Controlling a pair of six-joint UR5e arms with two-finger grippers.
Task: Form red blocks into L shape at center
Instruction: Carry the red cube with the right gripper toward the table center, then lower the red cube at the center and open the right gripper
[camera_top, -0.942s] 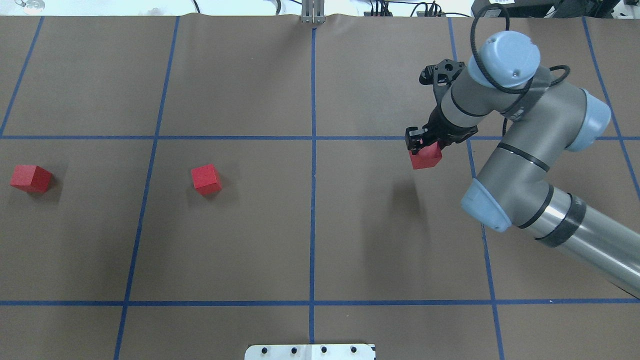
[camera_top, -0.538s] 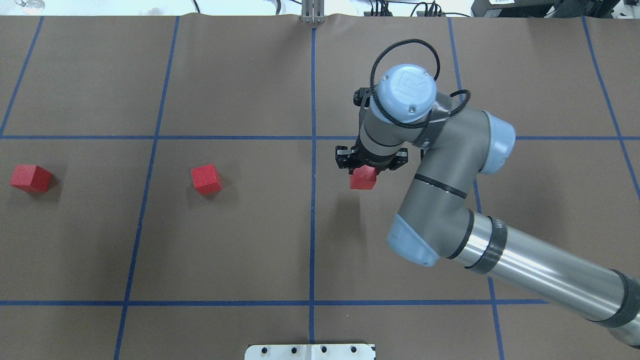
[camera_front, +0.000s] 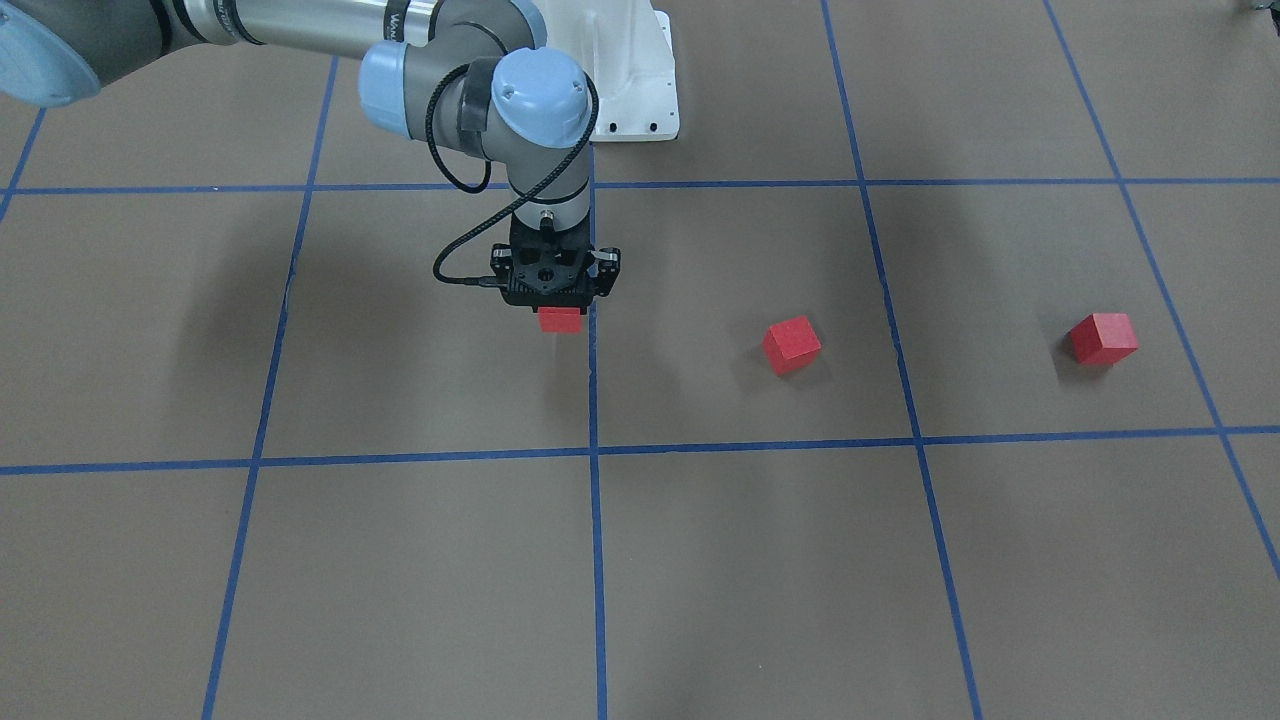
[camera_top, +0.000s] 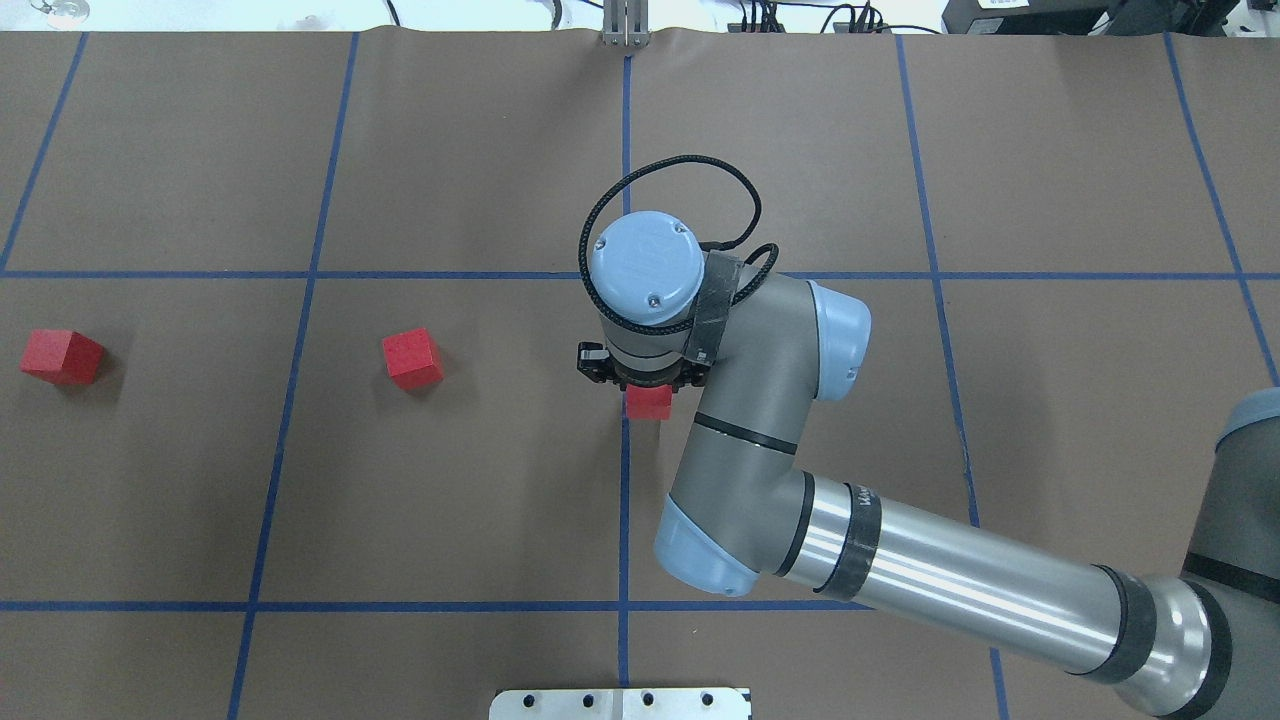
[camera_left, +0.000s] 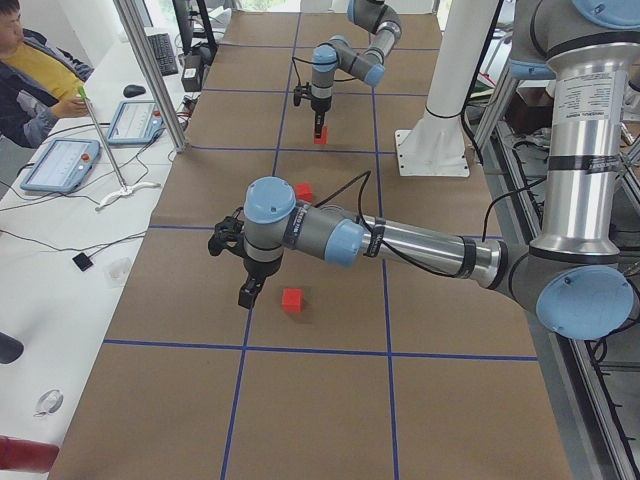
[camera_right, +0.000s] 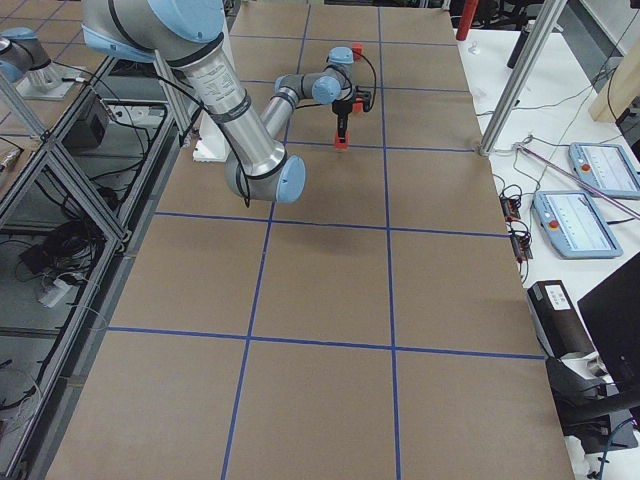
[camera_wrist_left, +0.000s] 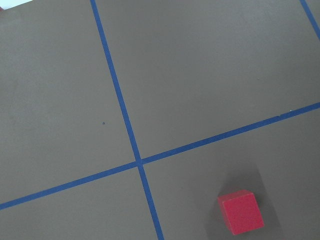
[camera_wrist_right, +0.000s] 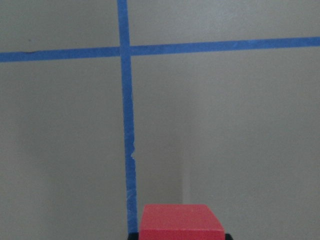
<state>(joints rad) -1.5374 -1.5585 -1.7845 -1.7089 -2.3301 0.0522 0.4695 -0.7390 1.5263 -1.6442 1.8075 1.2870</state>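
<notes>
My right gripper is shut on a red block and holds it just over the table beside the central blue grid line; it also shows in the front view and at the bottom of the right wrist view. A second red block lies on the table to its left, and a third near the table's left edge. My left gripper shows only in the exterior left view, raised beside the third block; I cannot tell whether it is open. The left wrist view shows one red block.
The table is brown paper with blue tape grid lines. A white base plate sits at the near edge. An operator and tablets are at a side table beyond the far edge.
My right arm has swung left with the red block, from the right half of the table to the central grid line. The two other blocks have not moved.
</notes>
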